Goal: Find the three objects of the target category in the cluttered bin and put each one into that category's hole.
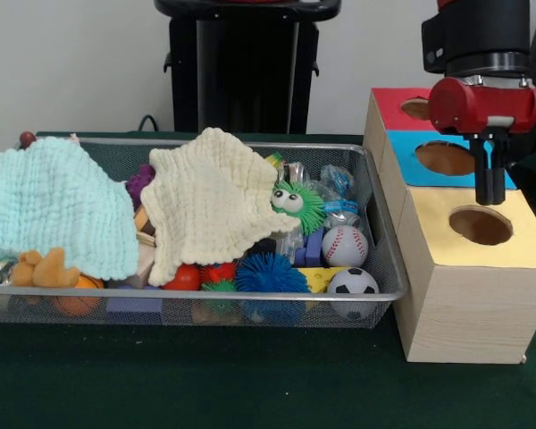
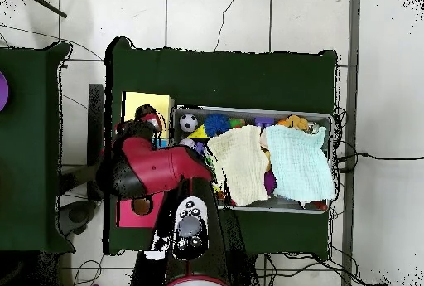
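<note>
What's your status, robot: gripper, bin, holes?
Gripper over the box, between blue hole and yellow hole, nothing seen in it. Bin full; two cloths cover many toys.

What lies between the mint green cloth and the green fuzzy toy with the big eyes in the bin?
In the front view, a pale yellow cloth lies draped over the toys between the mint green cloth and the green fuzzy toy, its edge reaching the toy.

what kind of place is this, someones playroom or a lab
Most likely a robotics lab, not a playroom. A red robot arm hangs over a wooden sorting box with coloured holes. A wire mesh bin of toys sits on a green-covered table, which stands on a bare tiled floor.
</note>
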### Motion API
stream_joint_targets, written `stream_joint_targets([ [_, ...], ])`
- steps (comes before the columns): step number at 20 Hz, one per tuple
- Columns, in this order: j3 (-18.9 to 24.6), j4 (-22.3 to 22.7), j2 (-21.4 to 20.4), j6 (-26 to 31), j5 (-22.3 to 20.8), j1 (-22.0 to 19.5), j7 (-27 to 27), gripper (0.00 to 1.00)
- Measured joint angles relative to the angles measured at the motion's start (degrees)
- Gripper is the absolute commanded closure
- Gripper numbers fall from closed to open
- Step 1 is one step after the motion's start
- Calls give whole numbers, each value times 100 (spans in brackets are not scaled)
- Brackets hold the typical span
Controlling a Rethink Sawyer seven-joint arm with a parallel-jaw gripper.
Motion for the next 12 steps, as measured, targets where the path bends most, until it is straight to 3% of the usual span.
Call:
stream_joint_targets([
  [12, -112, 12, -177, 617, -21, -75, 0, 100],
])
